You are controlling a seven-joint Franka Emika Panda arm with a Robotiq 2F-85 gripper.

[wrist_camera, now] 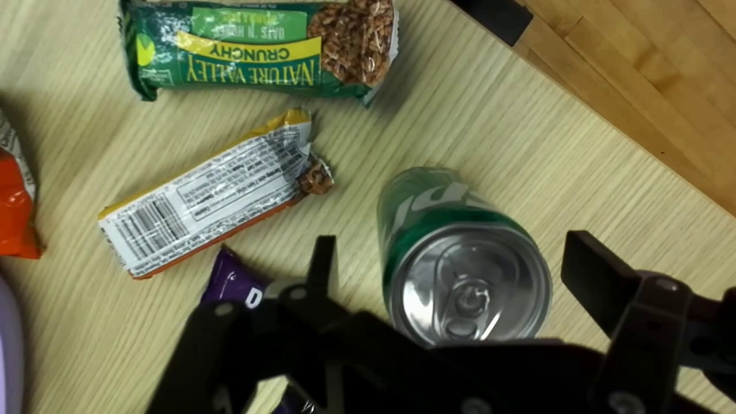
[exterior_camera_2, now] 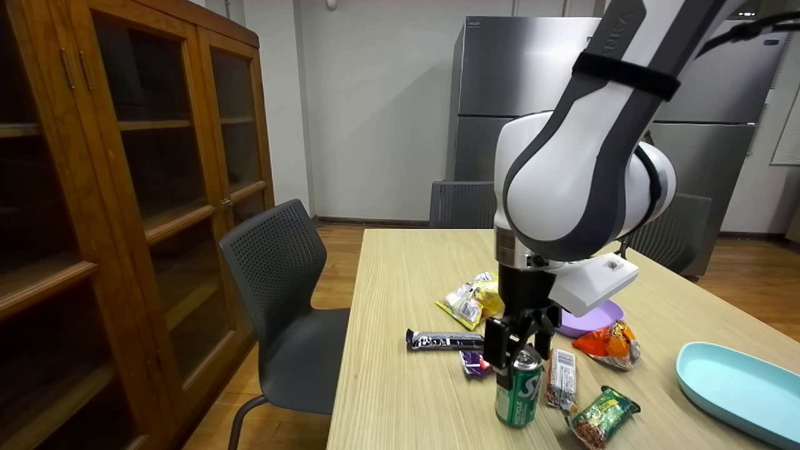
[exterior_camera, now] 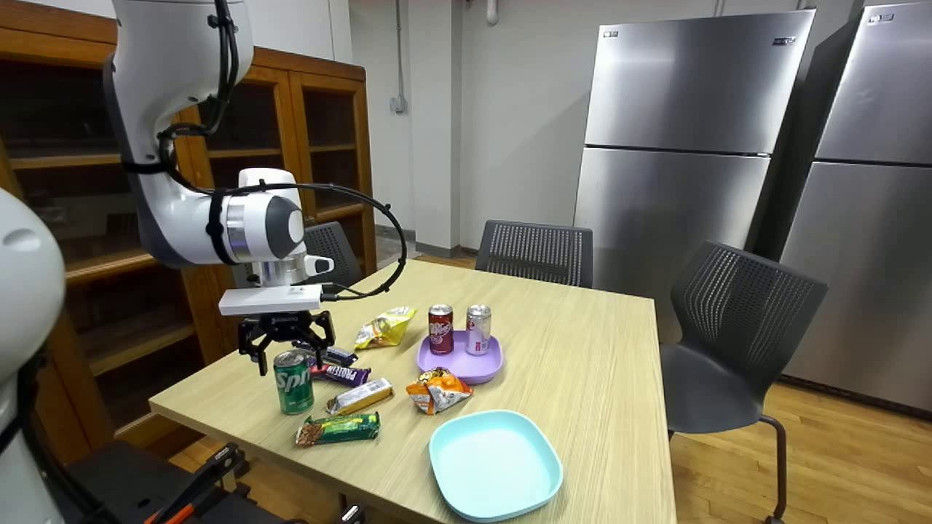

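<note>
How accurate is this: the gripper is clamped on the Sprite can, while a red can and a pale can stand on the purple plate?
The grip is wrong: the wrist view shows the gripper open, with a gap on each side of the Sprite can. The red can and pale can do stand on the purple plate.

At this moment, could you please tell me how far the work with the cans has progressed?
Seemingly done: the dark red can and the silver can stand on the purple plate. Under way: the open gripper straddles the Sprite can, with gaps on both sides in the wrist view. Left: that can stands on the table, so gripping and lifting it appear undone.
</note>
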